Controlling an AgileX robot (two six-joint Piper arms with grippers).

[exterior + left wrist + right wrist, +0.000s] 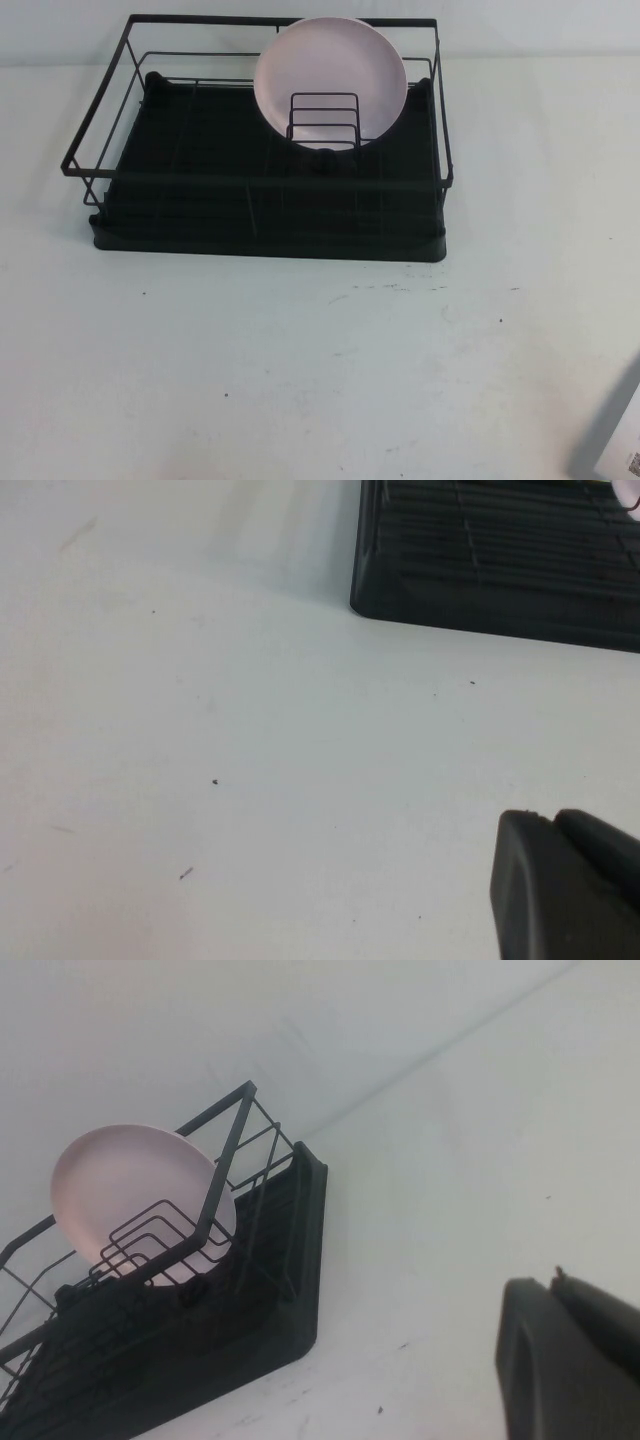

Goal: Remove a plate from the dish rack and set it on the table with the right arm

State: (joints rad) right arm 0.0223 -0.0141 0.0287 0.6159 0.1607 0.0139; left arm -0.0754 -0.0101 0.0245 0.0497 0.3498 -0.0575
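The pale pink plate stands upright in the small wire divider at the back right of the black dish rack. The rack sits at the far middle of the white table. In the right wrist view the plate and the rack lie well ahead of my right gripper, which is shut, empty and above bare table. My left gripper is shut and empty over the table, short of the rack's corner. Neither gripper's fingers show in the high view.
A white object with a printed code pokes in at the near right corner of the high view. Small dark specks and scuffs mark the table in front of the rack.
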